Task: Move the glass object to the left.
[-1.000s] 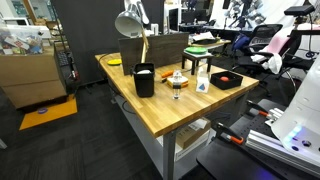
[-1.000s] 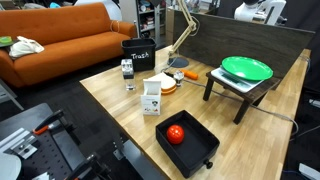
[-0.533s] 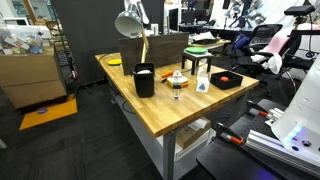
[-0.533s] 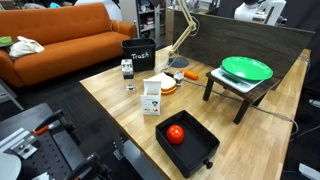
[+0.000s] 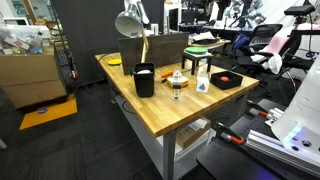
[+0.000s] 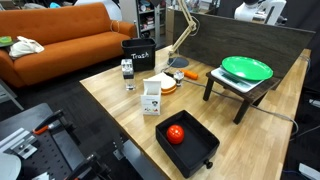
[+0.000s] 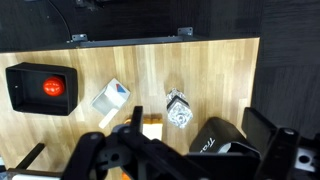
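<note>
The glass object (image 5: 177,87) is small and clear, upright on the wooden table (image 5: 170,112), just beside the black container (image 5: 144,79). It also shows in an exterior view (image 6: 128,70) and in the wrist view (image 7: 179,108). My gripper (image 7: 182,152) appears in the first exterior view and in the wrist view, along the bottom edge. It hangs high above the table, open and empty, with the glass object below and between its fingers. I do not see the gripper in the second exterior view.
A small white box (image 7: 111,97) and a flat orange block (image 7: 152,130) lie near the glass object. A black tray (image 6: 190,150) holds a red ball (image 6: 175,133). A green plate (image 6: 246,68) sits on a stand. A desk lamp (image 5: 130,24) stands behind the black container.
</note>
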Robot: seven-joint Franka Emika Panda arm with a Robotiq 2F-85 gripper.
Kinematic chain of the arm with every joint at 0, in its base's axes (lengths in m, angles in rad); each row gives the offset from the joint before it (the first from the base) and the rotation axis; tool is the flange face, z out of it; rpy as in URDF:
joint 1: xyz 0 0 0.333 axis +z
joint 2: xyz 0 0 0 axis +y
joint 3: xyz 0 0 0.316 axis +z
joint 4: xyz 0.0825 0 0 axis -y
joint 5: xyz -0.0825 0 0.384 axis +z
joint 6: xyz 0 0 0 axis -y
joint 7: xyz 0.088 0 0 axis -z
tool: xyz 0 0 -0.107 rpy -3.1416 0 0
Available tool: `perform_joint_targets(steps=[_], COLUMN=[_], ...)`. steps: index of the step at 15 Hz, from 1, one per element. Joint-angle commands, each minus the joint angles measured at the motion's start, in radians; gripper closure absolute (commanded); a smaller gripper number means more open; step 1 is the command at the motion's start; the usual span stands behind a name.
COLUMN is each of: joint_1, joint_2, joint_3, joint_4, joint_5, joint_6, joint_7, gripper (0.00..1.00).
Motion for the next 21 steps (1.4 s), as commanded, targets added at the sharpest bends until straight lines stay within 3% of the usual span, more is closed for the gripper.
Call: perform_joint_targets(steps=[1, 10, 21], joint_1=[0.002, 0.004, -0.011], joint_2=[0.021, 0.053, 0.363], joint_3=[-0.010, -0.018, -0.034], joint_4=[0.004, 0.019, 0.157], joint_5=[-0.002, -0.003, -0.048], joint_6=[0.013, 0.029, 0.106], joint_7=[-0.009, -0.027, -0.012], gripper=[0.00, 0.00, 0.00])
